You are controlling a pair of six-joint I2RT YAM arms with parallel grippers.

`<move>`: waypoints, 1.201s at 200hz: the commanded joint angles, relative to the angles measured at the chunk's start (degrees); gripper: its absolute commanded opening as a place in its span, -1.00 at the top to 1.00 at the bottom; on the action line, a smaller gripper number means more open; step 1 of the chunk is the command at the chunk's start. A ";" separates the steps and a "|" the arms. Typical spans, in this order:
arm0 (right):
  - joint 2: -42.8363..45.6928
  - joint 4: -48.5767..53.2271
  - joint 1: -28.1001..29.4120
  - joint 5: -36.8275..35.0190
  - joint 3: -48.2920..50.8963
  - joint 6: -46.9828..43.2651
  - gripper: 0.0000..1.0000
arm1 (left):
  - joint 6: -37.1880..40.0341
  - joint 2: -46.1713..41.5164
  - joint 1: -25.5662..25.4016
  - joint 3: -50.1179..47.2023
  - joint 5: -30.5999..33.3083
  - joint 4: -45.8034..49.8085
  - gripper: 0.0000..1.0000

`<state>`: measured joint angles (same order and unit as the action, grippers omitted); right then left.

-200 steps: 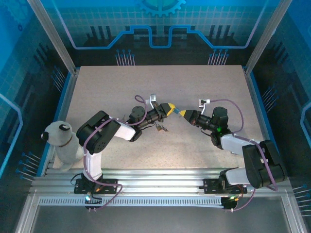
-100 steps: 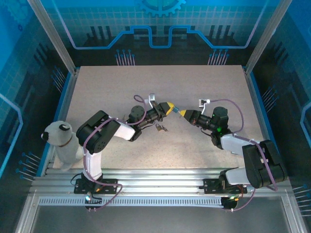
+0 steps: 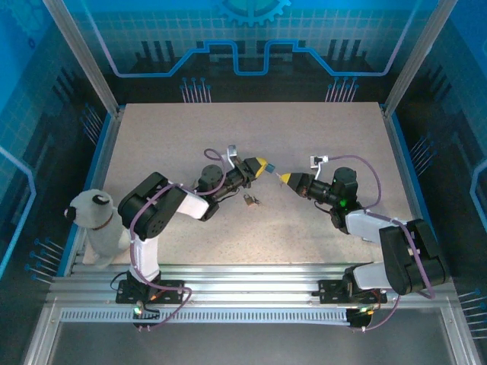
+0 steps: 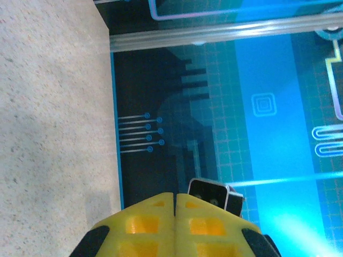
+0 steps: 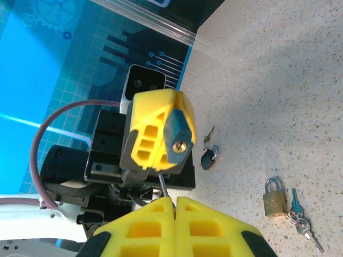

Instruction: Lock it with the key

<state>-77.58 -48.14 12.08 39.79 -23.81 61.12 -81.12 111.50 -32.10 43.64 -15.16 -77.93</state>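
Left gripper (image 3: pixel 263 165) pinches the blue padlock (image 5: pixel 178 134), shackle hidden; right gripper (image 5: pixel 174 202) clamps a key (image 5: pixel 162 185), its bow concealed between the pads.

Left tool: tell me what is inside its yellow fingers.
A blue lock body with its brass keyway showing, clamped in the shut left tool. How far it reaches in, and any shackle, is covered by the fingers.

Matt, grainy, speckled beige table (image 3: pixel 319 137). The left gripper (image 3: pixel 262 165) and right gripper (image 5: pixel 174 200) are tipped in matt yellow plastic. In the left one, a dull blue padlock (image 5: pixel 177 126) with a brass keyhole; in the right one, a bare-metal key (image 5: pixel 162 186). A loose brass padlock (image 5: pixel 273 197) shines. Near left, a soft plush dog (image 3: pixel 95 224).
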 commanded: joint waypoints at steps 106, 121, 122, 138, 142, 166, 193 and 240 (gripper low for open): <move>11.86 13.14 -2.81 -3.42 0.23 -8.28 1.00 | 6.51 -6.35 1.91 -2.20 -1.95 10.11 1.00; 15.91 17.86 -2.76 -6.29 0.08 -11.39 1.00 | 9.93 -8.90 2.01 -1.45 -2.81 16.53 1.00; 16.25 18.23 -2.76 -6.47 0.08 -11.51 1.00 | 10.19 -9.05 1.98 -1.41 -2.83 17.08 1.00; 20.04 22.16 -2.53 -9.15 -0.07 -14.13 1.00 | 14.37 -11.76 1.99 0.35 -3.50 25.52 1.00; 20.82 22.99 -2.59 -9.82 -0.09 -14.68 1.00 | 15.42 -12.39 1.97 0.82 -3.64 27.67 1.00; 24.53 26.10 -2.39 -12.77 -0.01 -16.74 1.00 | 20.60 -15.00 1.98 2.82 -3.58 37.27 1.00; 26.32 26.69 -2.33 -14.02 0.43 -17.19 1.00 | 25.62 -16.55 1.97 6.79 -3.89 48.88 1.00; 29.32 29.41 -2.40 -16.63 0.52 -18.40 1.00 | 31.77 -18.07 2.04 14.02 -2.04 66.47 1.00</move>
<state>-50.81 -21.54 10.04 26.24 -22.96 44.99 -55.24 95.96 -30.48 52.80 -17.78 -24.53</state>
